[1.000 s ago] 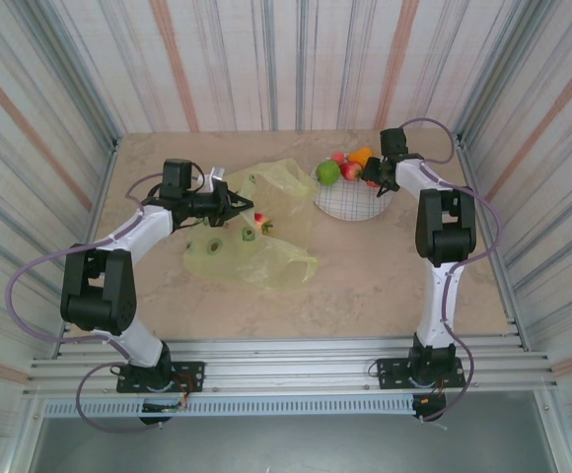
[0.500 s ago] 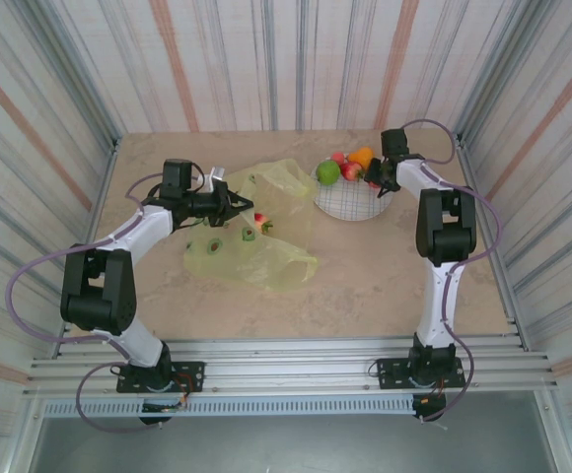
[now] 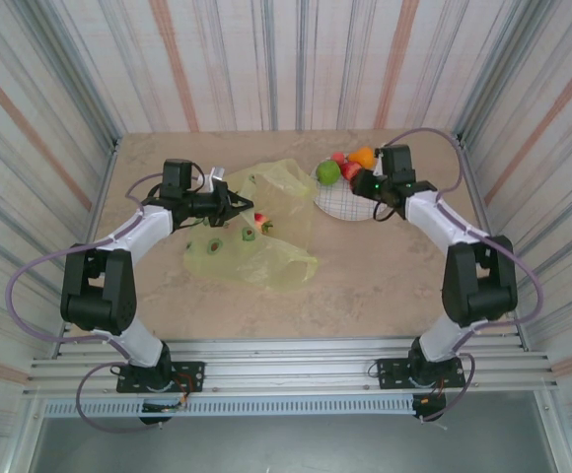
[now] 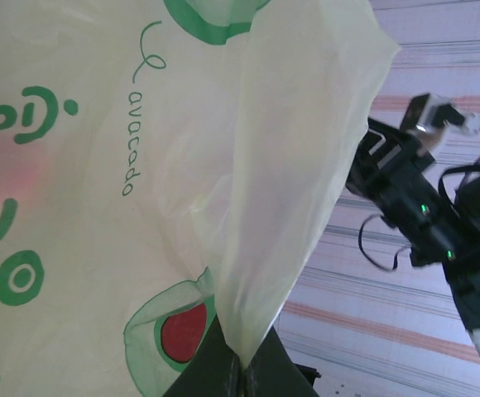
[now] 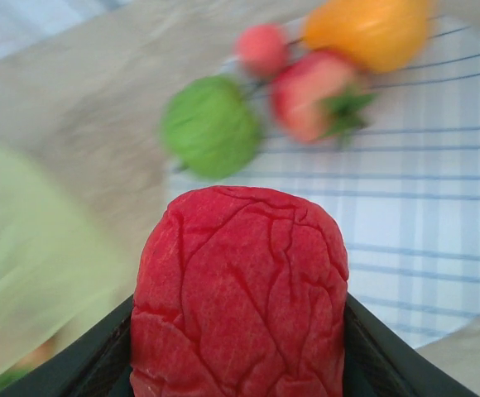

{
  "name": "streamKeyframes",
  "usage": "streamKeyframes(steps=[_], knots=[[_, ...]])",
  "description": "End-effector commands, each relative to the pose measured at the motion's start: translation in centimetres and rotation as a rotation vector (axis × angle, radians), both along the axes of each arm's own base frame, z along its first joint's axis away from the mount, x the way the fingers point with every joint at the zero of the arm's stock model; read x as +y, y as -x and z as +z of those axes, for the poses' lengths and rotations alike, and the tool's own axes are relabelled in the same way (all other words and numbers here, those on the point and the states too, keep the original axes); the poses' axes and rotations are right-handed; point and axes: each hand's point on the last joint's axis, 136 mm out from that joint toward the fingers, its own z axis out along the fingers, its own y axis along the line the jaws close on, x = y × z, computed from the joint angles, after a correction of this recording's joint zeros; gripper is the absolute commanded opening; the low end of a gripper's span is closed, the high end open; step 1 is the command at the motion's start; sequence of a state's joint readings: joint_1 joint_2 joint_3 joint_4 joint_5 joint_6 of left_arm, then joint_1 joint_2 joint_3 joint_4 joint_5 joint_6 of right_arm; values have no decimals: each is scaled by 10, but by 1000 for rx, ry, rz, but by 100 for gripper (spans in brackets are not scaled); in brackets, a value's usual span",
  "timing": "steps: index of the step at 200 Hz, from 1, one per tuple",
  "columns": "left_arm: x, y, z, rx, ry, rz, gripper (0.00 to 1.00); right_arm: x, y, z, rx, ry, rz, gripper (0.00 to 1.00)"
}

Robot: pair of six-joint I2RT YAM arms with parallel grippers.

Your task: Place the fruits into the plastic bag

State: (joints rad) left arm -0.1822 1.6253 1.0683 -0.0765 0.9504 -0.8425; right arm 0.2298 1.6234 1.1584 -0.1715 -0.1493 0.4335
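- A wrinkled red fruit (image 5: 240, 289) sits clamped in the right gripper (image 5: 240, 368), with a dark finger pressed against each of its sides.
- In the top view the right gripper (image 3: 367, 184) hangs over the plate (image 3: 350, 207), on the side of the plate away from the bag (image 3: 256, 241).
- Beyond the held fruit, the wrist view shows a green apple (image 5: 211, 126) at the plate's (image 5: 422, 207) rim, blurred.
- A red strawberry-like fruit (image 5: 319, 93) with green leaves lies on the plate just beside the apple. A small pink fruit (image 5: 262, 48) and an orange (image 5: 371, 29) lie behind it.
- From above, the green apple (image 3: 328, 171) and the orange (image 3: 362, 156) crowd the plate's far edge.
- The bag lies crumpled on the table (image 3: 365, 286), left of the plate and near it.
- A small red thing (image 3: 259, 219) shows at the bag's middle; whether it lies inside or on top cannot be told.
- The left gripper (image 3: 237, 202) sits near the bag's middle.
- In its wrist view the left gripper (image 4: 242, 379) is closed on a fold of the bag (image 4: 290, 165), the film rising from between its fingers.
- The right arm (image 4: 422, 215) shows past the fold, against striped walls.
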Motion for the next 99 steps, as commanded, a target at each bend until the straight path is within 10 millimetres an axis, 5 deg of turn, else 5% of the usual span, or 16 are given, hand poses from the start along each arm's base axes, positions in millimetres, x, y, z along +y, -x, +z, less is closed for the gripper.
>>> streamKeyframes(steps=[1,44,99], knots=[[-5,4,-2,15,16,-23,0,40,31,5,0,-101,155,52],[-5,5,-3,18,16,-23,0,88,86,-8,27,-126,377,52],[-6,5,-4,22,15,-24,0,133,114,-18,21,-179,545,51]])
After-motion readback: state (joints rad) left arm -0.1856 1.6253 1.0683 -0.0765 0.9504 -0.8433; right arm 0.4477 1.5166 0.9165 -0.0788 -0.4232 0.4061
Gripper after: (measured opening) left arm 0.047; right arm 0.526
